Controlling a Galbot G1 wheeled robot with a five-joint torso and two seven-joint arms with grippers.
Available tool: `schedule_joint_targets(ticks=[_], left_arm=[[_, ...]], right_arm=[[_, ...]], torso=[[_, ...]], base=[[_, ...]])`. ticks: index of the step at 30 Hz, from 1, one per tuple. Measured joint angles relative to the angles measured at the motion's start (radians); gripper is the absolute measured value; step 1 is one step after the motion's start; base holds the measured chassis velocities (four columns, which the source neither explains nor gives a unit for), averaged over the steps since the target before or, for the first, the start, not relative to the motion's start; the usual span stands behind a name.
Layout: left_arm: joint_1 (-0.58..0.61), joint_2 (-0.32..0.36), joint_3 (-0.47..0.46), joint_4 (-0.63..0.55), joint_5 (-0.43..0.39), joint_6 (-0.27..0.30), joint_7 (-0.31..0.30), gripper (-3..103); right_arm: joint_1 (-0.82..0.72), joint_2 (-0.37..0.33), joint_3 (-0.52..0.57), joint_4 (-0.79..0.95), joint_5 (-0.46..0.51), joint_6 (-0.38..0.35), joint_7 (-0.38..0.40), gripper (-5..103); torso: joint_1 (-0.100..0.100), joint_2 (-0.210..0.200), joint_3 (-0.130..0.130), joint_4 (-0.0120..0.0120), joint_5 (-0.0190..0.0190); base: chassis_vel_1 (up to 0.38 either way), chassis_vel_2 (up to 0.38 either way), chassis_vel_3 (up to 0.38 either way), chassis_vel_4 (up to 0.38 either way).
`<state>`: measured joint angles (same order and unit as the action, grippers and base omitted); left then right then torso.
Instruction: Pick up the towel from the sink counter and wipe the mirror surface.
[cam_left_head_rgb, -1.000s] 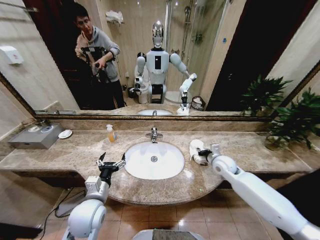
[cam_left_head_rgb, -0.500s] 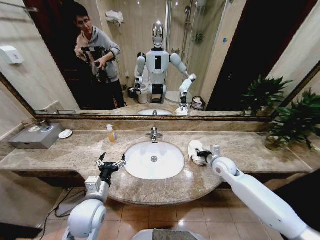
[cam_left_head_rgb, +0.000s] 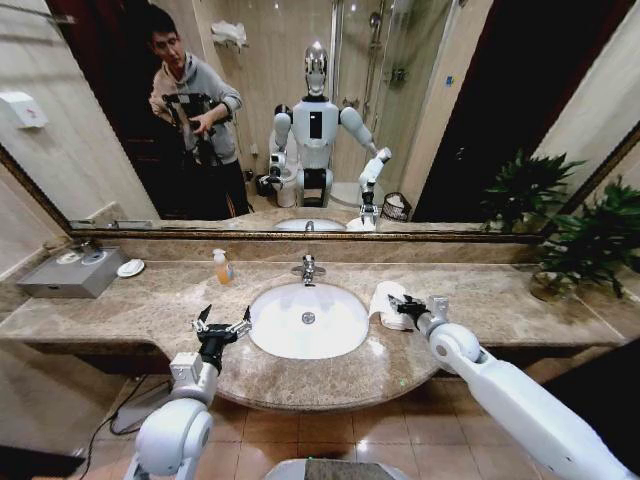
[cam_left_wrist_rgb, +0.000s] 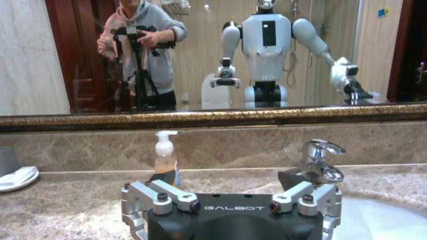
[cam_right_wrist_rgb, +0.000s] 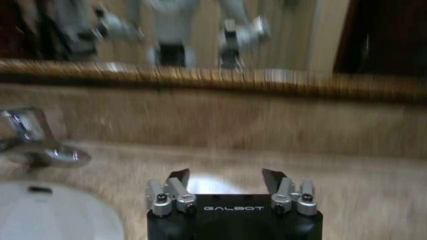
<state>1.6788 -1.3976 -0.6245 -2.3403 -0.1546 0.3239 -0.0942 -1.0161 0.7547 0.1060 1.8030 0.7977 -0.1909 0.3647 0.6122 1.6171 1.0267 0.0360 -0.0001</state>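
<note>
The small white towel (cam_left_head_rgb: 381, 301) lies bunched on the brown marble sink counter (cam_left_head_rgb: 500, 300), just right of the oval basin (cam_left_head_rgb: 308, 320). My right gripper (cam_left_head_rgb: 405, 305) is at the towel's right side, open, and the right wrist view shows white cloth (cam_right_wrist_rgb: 219, 185) between its spread fingers (cam_right_wrist_rgb: 270, 176). My left gripper (cam_left_head_rgb: 222, 325) hovers open over the counter's front edge left of the basin, also seen in the left wrist view (cam_left_wrist_rgb: 227, 180) with nothing in it. The wide framed mirror (cam_left_head_rgb: 450, 100) covers the wall behind the counter.
A chrome faucet (cam_left_head_rgb: 308, 268) stands behind the basin and a soap bottle (cam_left_head_rgb: 221, 267) to its left. Farther left are a white dish (cam_left_head_rgb: 130, 268) and a grey box (cam_left_head_rgb: 75, 270). A potted plant (cam_left_head_rgb: 590, 240) stands at the counter's right end.
My right gripper, nearly shut on the towel before, has opened, and the towel's bunched shape has shifted. The left arm has stayed still.
</note>
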Motion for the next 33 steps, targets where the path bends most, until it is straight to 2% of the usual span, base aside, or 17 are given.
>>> schedule_joint_targets(ticks=[3, 4, 6, 7, 10, 12, 14, 15, 17, 25, 33], left_arm=[[0.000, 0.000, 0.000, 0.000, 0.000, 0.000, 0.000, 100], [0.000, 0.000, 0.000, 0.000, 0.000, 0.000, 0.000, 100], [0.000, 0.000, 0.000, 0.000, 0.000, 0.000, 0.000, 100], [0.000, 0.000, 0.000, 0.000, 0.000, 0.000, 0.000, 100], [0.000, 0.000, 0.000, 0.000, 0.000, 0.000, 0.000, 100], [0.000, 0.000, 0.000, 0.000, 0.000, 0.000, 0.000, 100], [0.000, 0.000, 0.000, 0.000, 0.000, 0.000, 0.000, 100], [0.000, 0.000, 0.000, 0.000, 0.000, 0.000, 0.000, 100], [0.000, 0.000, 0.000, 0.000, 0.000, 0.000, 0.000, 100], [0.000, 0.000, 0.000, 0.000, 0.000, 0.000, 0.000, 100], [0.000, 0.000, 0.000, 0.000, 0.000, 0.000, 0.000, 100]], right_arm=[[-0.086, 0.027, 0.083, 0.061, -0.131, 0.092, -0.034, 84], [-0.105, 0.035, 0.098, 0.078, -0.146, 0.100, -0.032, 90], [-0.186, 0.098, 0.175, 0.148, -0.190, 0.112, -0.011, 98], [-0.186, 0.098, 0.175, 0.148, -0.190, 0.112, -0.011, 98], [-0.322, 0.193, 0.278, 0.254, -0.238, 0.109, -0.002, 100], [-0.340, 0.205, 0.290, 0.266, -0.247, 0.109, -0.006, 100], [-0.427, 0.267, 0.341, 0.315, -0.294, 0.120, -0.044, 100], [-0.427, 0.267, 0.341, 0.315, -0.294, 0.120, -0.044, 100], [-0.486, 0.315, 0.372, 0.341, -0.326, 0.131, -0.077, 100], [-0.542, 0.371, 0.394, 0.422, -0.367, 0.133, -0.101, 100], [-0.571, 0.389, 0.393, 0.457, -0.383, 0.129, -0.115, 100]], torso=[[0.000, 0.000, 0.000, -0.0001, -0.0002], [0.000, 0.000, 0.000, -0.0001, -0.0003], [0.000, 0.000, 0.000, 0.0002, -0.0001], [0.000, 0.000, 0.000, 0.0002, -0.0001], [0.000, 0.000, 0.000, 0.0000, -0.0003], [0.000, 0.000, 0.000, -0.0001, -0.0001], [0.000, 0.000, 0.000, -0.0003, 0.0001], [0.000, 0.000, 0.000, -0.0003, 0.0001], [0.000, 0.000, 0.000, -0.0003, 0.0000], [0.000, 0.000, 0.000, 0.0001, -0.0001], [0.000, 0.000, 0.000, 0.0000, 0.0000]], base=[[0.000, 0.000, 0.000, 0.000], [0.000, 0.000, 0.000, 0.000], [0.000, 0.000, 0.000, 0.000], [0.000, 0.000, 0.000, 0.000], [0.000, 0.000, 0.000, 0.000], [0.000, 0.000, 0.000, 0.000], [0.000, 0.000, 0.000, 0.000], [0.000, 0.000, 0.000, 0.000], [0.000, 0.000, 0.000, 0.000], [0.000, 0.000, 0.000, 0.000], [0.000, 0.000, 0.000, 0.000]])
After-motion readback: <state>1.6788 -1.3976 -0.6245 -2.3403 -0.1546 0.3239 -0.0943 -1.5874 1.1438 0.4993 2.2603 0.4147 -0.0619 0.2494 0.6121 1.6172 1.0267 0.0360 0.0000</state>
